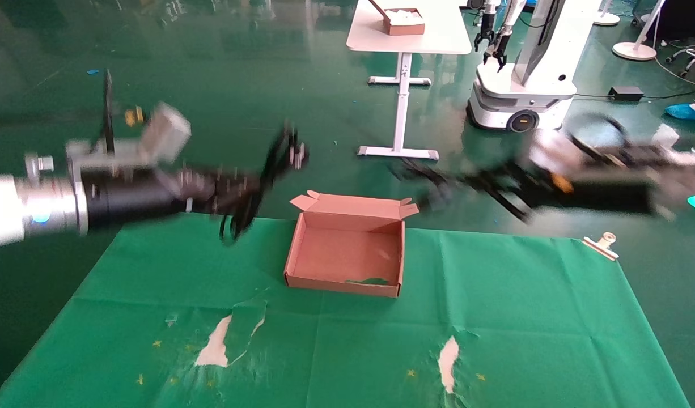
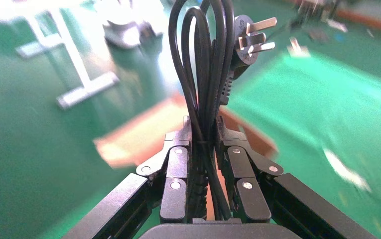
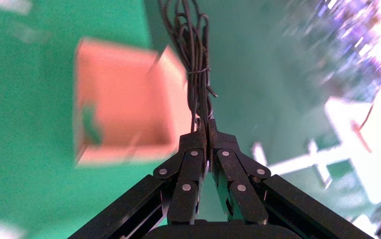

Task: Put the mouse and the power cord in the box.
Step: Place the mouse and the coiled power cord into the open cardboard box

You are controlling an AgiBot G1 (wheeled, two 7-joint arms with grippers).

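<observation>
Left tool (image 1: 251, 195) raised in the air off the worktop's far left edge, fingers (image 2: 178, 164) pinched on the power cord (image 2: 205, 74); looped cable runs out past the fingertips, pronged plug (image 2: 250, 37) at the far end of the loops, some loops hanging below the tool in the head view. Right tool (image 1: 438, 190) also airborne, at about the same height, beyond the far right side of the worktop, fingers (image 3: 193, 159) pressed together on a thin black cable bundle (image 3: 195, 59) that extends out past the tips; this is the mouse's cable, mouse body itself can't be made out in any view. Box (image 1: 347, 249) sits open on the green cloth (image 1: 495, 317) between the two tools, below and nearer the robot than both, lid flap (image 1: 353, 207) standing up on its far side with small side tabs, inside holds nothing but a small green scrap (image 1: 370, 280) near the front wall. Both tools are clear of the box, neither over its opening. Cloth has torn patches (image 1: 217, 343) showing white on the near side. White clip (image 1: 602, 245) at the cloth's far right edge, under the right arm. Beyond the tools: a white table (image 1: 410, 34) with a small box on it, another robot base (image 1: 523, 96) on the green floor.
</observation>
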